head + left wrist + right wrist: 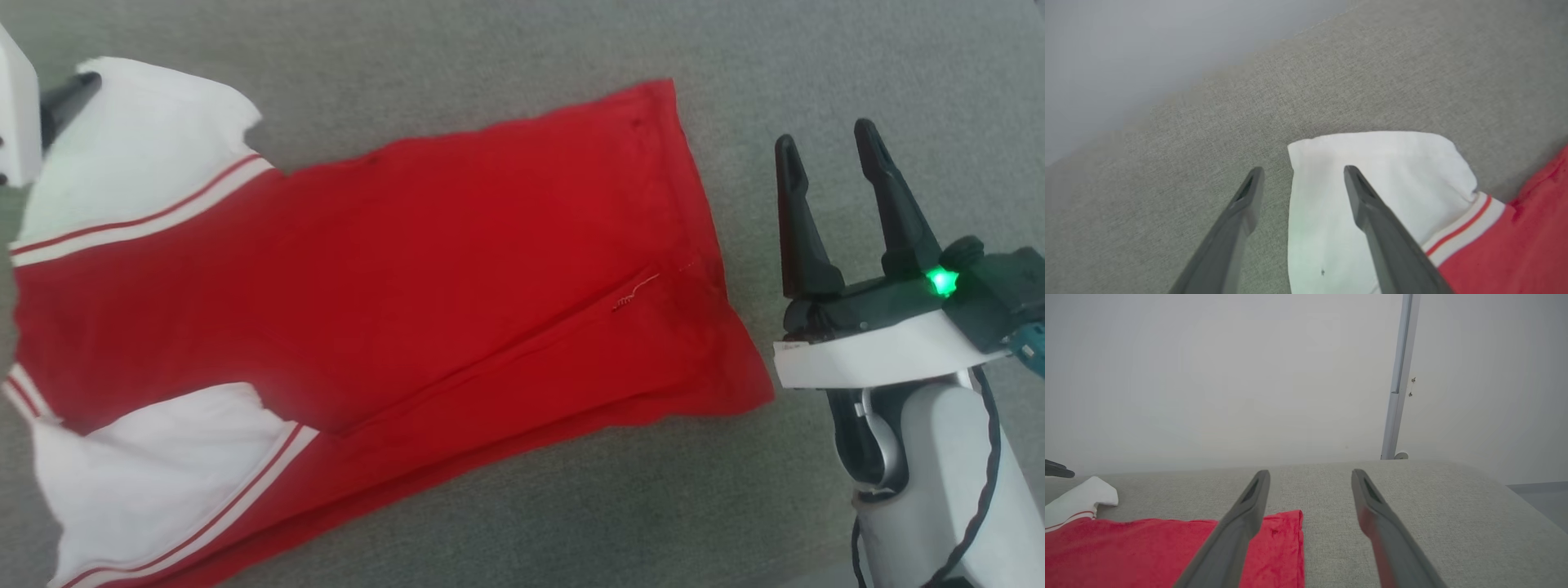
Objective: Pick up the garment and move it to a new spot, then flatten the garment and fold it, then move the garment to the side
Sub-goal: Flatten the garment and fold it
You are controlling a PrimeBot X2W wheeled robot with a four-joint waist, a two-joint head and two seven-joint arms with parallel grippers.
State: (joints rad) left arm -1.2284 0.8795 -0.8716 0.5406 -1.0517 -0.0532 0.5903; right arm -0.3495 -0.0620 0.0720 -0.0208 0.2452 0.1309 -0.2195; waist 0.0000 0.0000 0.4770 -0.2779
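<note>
Far left: left gripper (pixel 1303 169), fingers spread wide and empty, one over the edge of the far white sleeve (pixel 1380 163), the other over bare upholstery. Centre: the garment (pixel 408 269), a red T-shirt with stripe-bordered white sleeves, laid flat on the grey fabric surface (pixel 490 49), sleeves to the left, hem to the right. Right: right gripper (pixel 825 135), fingers likewise parted, holding nothing, just beside the hem and clear of the cloth.

garment (pixel 392 269): red, white sleeves, red-white stripes | surface (pixel 490 73): grey-green | end effector fingers (pixel 796 220): dark
</note>
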